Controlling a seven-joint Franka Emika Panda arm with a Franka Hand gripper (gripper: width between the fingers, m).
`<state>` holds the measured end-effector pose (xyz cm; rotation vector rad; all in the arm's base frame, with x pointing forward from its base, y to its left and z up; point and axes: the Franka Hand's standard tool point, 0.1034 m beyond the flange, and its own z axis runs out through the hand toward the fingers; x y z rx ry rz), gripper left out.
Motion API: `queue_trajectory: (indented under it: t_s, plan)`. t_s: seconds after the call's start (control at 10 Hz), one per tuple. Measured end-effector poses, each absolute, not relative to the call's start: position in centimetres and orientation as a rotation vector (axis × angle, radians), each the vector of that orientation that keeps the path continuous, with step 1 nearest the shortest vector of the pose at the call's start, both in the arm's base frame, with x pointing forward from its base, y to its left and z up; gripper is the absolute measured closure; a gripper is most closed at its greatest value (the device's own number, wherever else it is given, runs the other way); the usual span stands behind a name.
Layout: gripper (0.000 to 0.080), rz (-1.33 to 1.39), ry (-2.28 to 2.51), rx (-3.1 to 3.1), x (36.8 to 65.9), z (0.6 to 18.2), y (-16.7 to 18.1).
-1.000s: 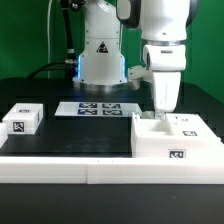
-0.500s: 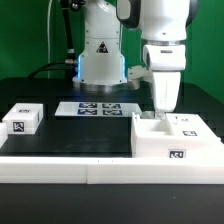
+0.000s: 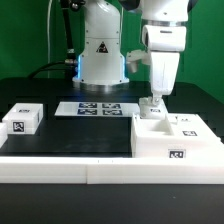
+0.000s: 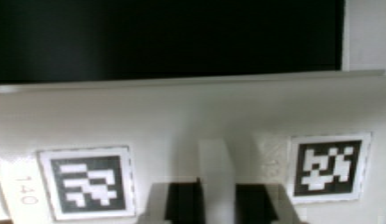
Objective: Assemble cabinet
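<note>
Pincer (image 3: 153, 105) (jaws nearly together) gripping a white tagged part.

A robotics lab is suggested: a white arm base (image 3: 100, 55) (marked with a warning triangle (image 3: 101, 48)) is set at the black table's (image 3: 70, 135) far edge, a green backdrop (image 3: 25, 40) is hung behind, and the marker board (image 3: 98, 108) is laid before it.

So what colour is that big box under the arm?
The box is white with black-and-white square tags; the exterior view shows it best.
</note>
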<state>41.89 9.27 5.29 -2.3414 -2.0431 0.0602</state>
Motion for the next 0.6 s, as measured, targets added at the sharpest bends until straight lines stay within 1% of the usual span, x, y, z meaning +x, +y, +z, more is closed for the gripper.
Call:
queue_trajectory:
  t_s: [0.3,0.6]
  plan:
    - [0.0731,0.068,-2.042,-2.356,42.7,6.4,8.5]
    - [0.0731,0.063,-2.017,-2.373,43.4,6.1,7.9]
